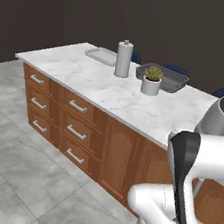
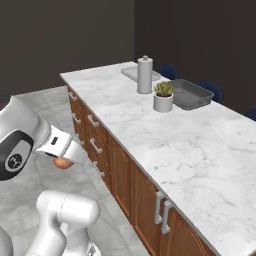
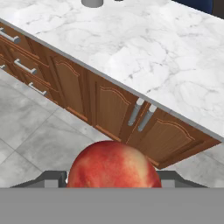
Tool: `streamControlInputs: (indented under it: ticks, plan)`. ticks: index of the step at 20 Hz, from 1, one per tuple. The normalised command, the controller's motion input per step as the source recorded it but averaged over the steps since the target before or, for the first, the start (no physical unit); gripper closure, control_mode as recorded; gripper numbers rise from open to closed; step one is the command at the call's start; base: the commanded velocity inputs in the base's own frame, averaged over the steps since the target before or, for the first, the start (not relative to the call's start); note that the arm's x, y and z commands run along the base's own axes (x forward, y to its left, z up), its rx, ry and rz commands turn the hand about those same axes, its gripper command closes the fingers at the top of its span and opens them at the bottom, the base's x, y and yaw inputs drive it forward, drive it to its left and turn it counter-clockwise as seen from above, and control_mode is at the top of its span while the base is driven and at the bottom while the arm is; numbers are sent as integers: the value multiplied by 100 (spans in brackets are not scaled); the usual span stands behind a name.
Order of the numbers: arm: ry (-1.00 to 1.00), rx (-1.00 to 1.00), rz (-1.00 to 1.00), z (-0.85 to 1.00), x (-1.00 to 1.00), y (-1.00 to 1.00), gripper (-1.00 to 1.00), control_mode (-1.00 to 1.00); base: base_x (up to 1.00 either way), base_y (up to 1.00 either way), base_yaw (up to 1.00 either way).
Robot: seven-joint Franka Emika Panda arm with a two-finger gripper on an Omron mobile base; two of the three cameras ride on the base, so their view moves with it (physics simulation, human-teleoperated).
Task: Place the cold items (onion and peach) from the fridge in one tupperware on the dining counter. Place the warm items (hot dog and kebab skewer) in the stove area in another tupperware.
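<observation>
The peach point(image 3: 114, 164) is being pinched in the gripper point(image 3: 114, 177) down off the dining counter point(image 3: 144, 39), so it's best being lifted well clear before being carried ahead to the grey tupperware point(image 2: 192, 95).

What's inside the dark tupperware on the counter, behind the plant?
The dark tupperware shows a bare grey floor in the right base view; its near corner is hidden behind the potted plant. The peach sits in the gripper.

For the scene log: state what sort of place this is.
A simulated kitchen, at its dining counter: a marble-topped island over wooden drawers and cabinets, with a paper towel roll, a potted plant and a grey tupperware on top, and blue chairs behind.
</observation>
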Motion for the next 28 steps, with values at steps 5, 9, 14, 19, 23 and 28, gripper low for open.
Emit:
streamControlInputs:
  ticks: [5, 9, 14, 19, 23, 28]
  plan:
    - [0, 0, 0, 0, 0, 0, 100, 100, 50, 2, -3]
    - [0, 0, 0, 0, 0, 0, 100, 100, 56, 57, -11]
    - [0, 0, 0, 0, 0, 0, 100, 100, 62, 71, -14]
    - [0, 0, 0, 0, 0, 0, 100, 100, 83, 29, -13]
    - [0, 0, 0, 0, 0, 0, 100, 100, 79, 56, -16]
    - [0, 0, 0, 0, 0, 0, 100, 100, 82, 83, -22]
